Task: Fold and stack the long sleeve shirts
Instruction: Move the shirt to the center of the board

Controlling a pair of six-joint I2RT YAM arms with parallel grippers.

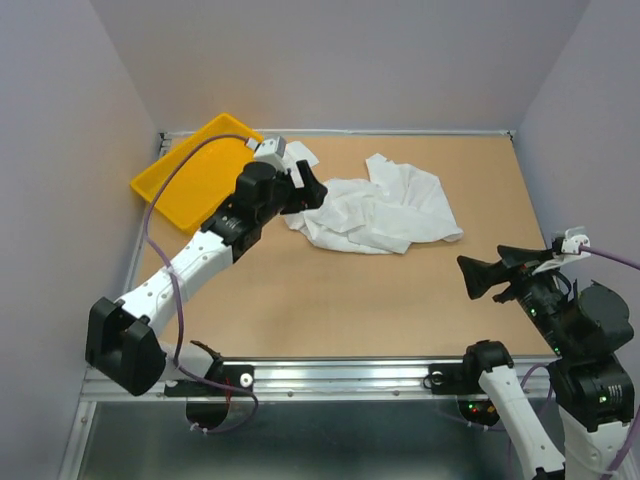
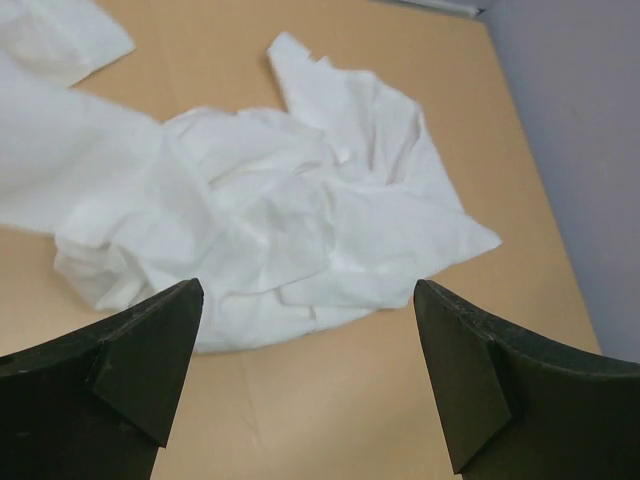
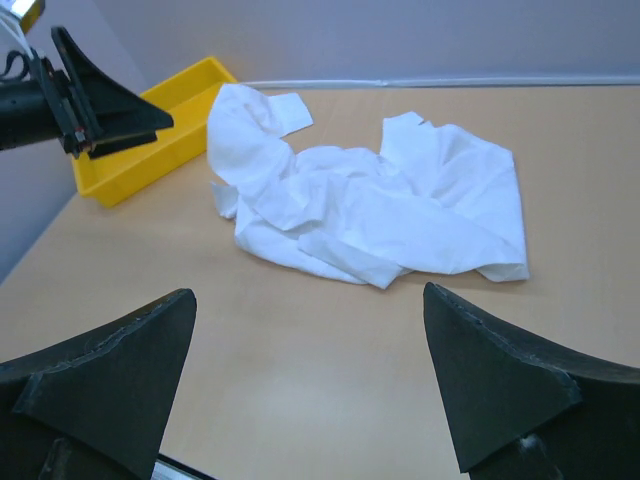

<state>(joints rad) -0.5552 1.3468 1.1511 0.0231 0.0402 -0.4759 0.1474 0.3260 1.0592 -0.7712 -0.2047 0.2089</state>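
One white long sleeve shirt [image 1: 375, 212] lies crumpled on the tan table, at its far middle. My left gripper [image 1: 308, 188] hovers at the shirt's left end, open, with nothing between its fingers. In the left wrist view the shirt [image 2: 290, 220] spreads just beyond the open gripper [image 2: 308, 330], and bare table shows in the gap. My right gripper [image 1: 478, 276] stands open over the table's near right, well apart from the shirt. In the right wrist view the shirt [image 3: 370, 210] lies far ahead of that open gripper [image 3: 310, 340].
A yellow plastic tray [image 1: 190, 175] sits at the far left corner, flat on the table and turned at an angle; it also shows in the right wrist view [image 3: 150, 130]. Grey walls close the table on three sides. A metal rail [image 1: 330, 375] runs along the near edge.
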